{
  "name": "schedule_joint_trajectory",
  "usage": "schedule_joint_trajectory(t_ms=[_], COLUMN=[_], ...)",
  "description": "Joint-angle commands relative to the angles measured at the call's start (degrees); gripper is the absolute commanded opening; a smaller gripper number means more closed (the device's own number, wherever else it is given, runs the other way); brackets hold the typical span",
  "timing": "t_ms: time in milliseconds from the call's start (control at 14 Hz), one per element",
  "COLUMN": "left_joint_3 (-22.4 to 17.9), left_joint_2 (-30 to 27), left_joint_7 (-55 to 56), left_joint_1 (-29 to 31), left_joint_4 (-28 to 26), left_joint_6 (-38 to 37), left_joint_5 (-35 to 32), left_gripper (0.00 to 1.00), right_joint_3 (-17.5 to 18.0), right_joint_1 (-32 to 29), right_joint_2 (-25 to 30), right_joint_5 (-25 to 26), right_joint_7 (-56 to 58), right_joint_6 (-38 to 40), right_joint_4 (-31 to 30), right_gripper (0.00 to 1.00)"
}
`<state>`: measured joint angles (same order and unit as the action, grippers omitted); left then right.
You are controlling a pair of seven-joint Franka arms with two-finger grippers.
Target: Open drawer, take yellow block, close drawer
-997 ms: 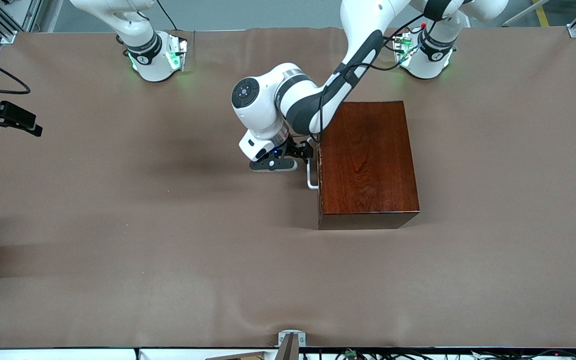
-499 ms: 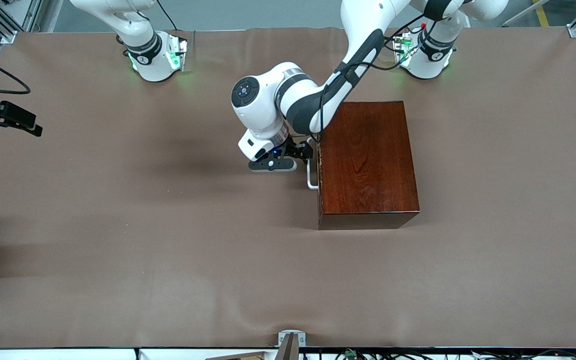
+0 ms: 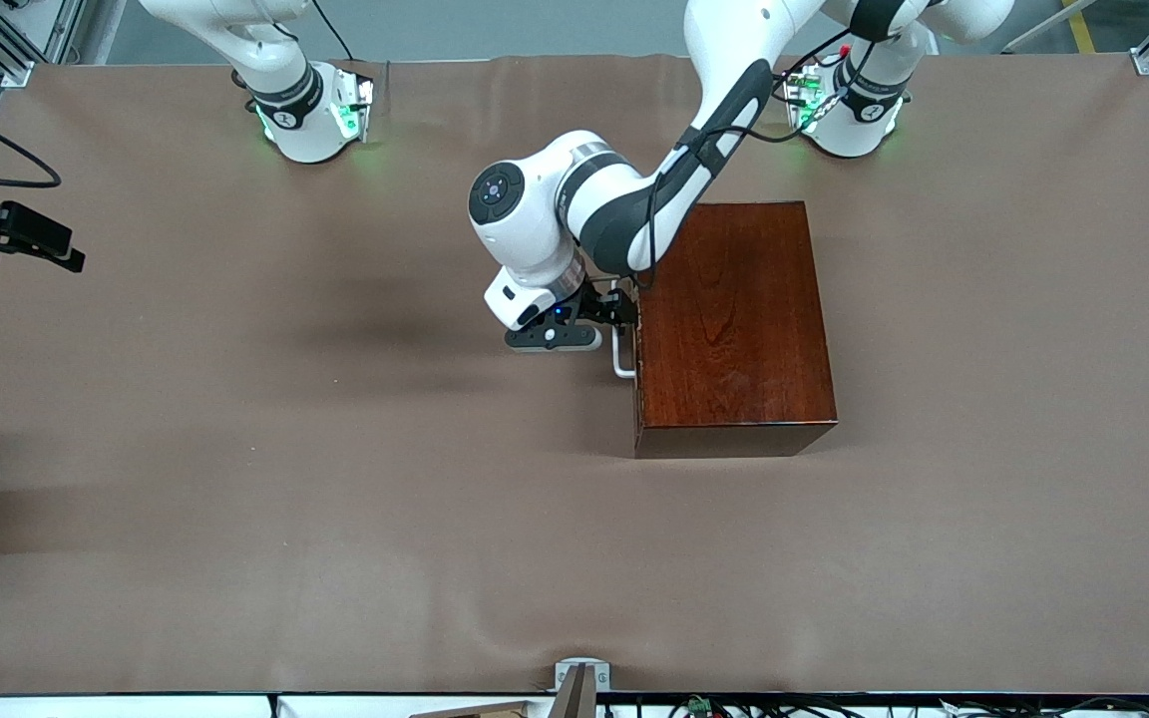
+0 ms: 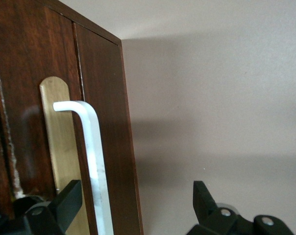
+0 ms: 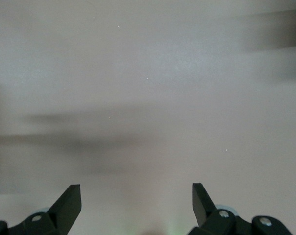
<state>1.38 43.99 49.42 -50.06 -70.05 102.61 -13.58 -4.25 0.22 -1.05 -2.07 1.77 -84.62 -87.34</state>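
Note:
The dark reddish-brown wooden box stands near the left arm's base. Its drawer is shut, with its front facing the right arm's end of the table. The white bar handle sits on a brass plate. My left gripper is open at the handle, and the bar lies between its fingers, close to one of them. The yellow block is hidden. My right gripper is open and empty over bare table; it is at the left edge of the front view.
The brown table cover stretches wide toward the right arm's end. My right gripper sticks in over that end's edge. A metal bracket sits at the table edge nearest the front camera.
My left gripper has shifted slightly toward the box's front and the handle. The drawer stays shut.

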Motion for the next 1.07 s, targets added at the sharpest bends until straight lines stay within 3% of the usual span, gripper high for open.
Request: schedule_joint_trajectory(t_ms=[0,356,997], left_joint_3=[0.0,0.6,0.8], left_joint_2=[0.8,1.3,1.4], left_joint_7=[-0.8,-0.3,0.7], left_joint_1=[-0.2,-0.6,-0.7], left_joint_4=[0.2,0.4,0.4], left_joint_6=[-0.4,0.7,7.7], left_joint_5=[-0.5,-0.3,5.8], left_gripper=[1.0,1.0,1.0], right_joint_3=[0.6,0.6,0.6], right_joint_1=[-0.6,-0.6,-0.5], right_joint_2=[-0.1,-0.1,-0.1], right_joint_5=[0.3,0.3,0.3], right_joint_7=[-0.5,-0.5,-0.5], right_joint_6=[0.8,0.8,1.1], right_joint_4=[0.9,0.9,0.9], right_gripper=[1.0,1.0,1.0])
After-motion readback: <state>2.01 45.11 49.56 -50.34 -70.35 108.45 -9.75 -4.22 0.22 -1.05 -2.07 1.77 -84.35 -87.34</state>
